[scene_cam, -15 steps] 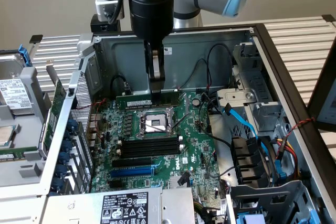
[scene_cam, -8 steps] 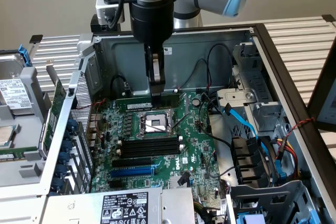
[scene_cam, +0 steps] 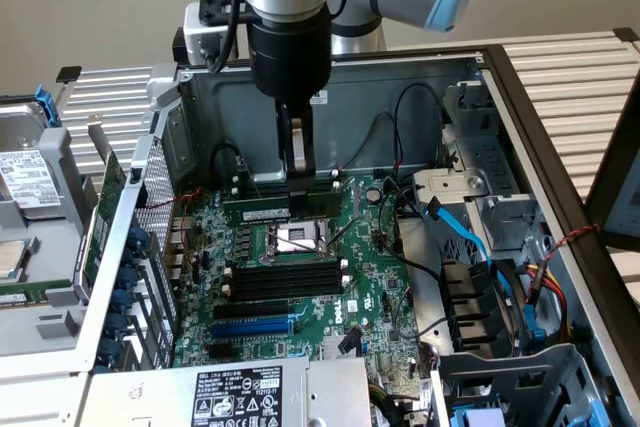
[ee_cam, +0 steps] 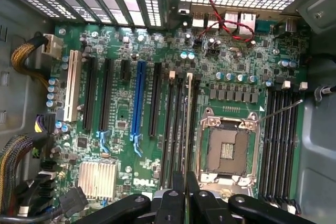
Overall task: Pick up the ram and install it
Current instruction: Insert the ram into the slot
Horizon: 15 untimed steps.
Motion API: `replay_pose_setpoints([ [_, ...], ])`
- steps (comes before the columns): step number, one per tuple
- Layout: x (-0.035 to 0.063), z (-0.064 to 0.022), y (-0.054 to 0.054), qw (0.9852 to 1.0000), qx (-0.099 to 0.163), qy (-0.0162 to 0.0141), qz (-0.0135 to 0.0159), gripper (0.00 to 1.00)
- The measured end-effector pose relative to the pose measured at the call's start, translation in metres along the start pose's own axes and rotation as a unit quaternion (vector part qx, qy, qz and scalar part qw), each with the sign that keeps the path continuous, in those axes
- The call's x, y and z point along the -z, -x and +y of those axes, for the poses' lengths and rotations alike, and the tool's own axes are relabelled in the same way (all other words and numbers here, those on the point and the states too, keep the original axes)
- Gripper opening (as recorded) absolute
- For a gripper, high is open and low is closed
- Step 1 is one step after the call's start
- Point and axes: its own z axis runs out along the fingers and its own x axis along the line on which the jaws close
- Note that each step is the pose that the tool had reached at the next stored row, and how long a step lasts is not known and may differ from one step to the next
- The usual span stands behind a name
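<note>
The ram (scene_cam: 280, 212), a thin green stick with a white label strip, hangs level under my gripper (scene_cam: 297, 185) inside the open computer case. My gripper is shut on the stick's upper edge. In the wrist view the ram (ee_cam: 188, 124) appears edge-on as a thin pale line running away from my gripper (ee_cam: 185, 184). It lies along the black memory slots (ee_cam: 176, 129) beside the CPU socket (ee_cam: 229, 148). Whether its lower edge touches a slot I cannot tell.
The green motherboard (scene_cam: 375, 282) carries black memory slots (scene_cam: 275, 282), a blue expansion slot (scene_cam: 255, 327) and the open CPU socket (scene_cam: 300, 239). Blue cables (scene_cam: 470, 237) and drive bays crowd the exterior view's right. A labelled power supply (scene_cam: 235, 395) sits in front.
</note>
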Motion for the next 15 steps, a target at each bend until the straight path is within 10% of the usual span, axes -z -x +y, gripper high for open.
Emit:
replay_pose_setpoints([
  [15,-0.0166,0.0004,-0.01,1.0,-0.003,-0.0003,-0.0071,0.13],
])
